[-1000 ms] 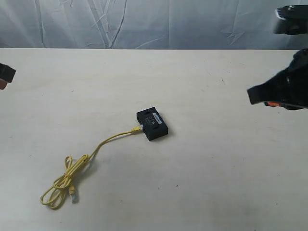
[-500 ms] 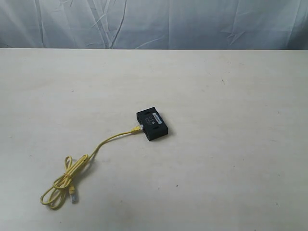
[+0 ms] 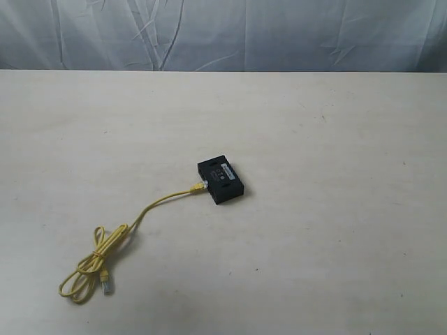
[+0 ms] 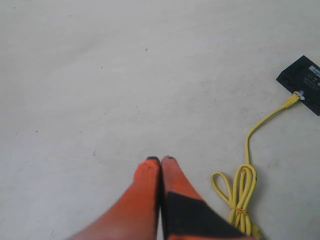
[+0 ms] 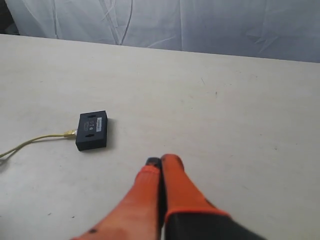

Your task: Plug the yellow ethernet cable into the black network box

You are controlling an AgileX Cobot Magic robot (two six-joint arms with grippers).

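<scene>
The black network box (image 3: 221, 181) lies flat near the middle of the table (image 3: 335, 139), also seen as the box (image 4: 304, 83) and the box (image 5: 92, 130). The yellow ethernet cable (image 3: 157, 204) has one plug seated in the box's left side; its other end lies in a looped bundle (image 3: 91, 269) at the front left. The cable (image 4: 262, 122) shows in the left wrist view, the cable (image 5: 37, 139) in the right wrist view. My left gripper (image 4: 160, 159) is shut and holds nothing. My right gripper (image 5: 161, 160) is shut too, apart from the box. Neither arm shows in the exterior view.
A wrinkled pale curtain (image 3: 223, 31) hangs behind the table's far edge. The table surface is a plain cream sheet with small specks.
Two seconds ago both arms showed at the left and right edges of the exterior view; they have since drawn out of it. The box and cable have not moved.
</scene>
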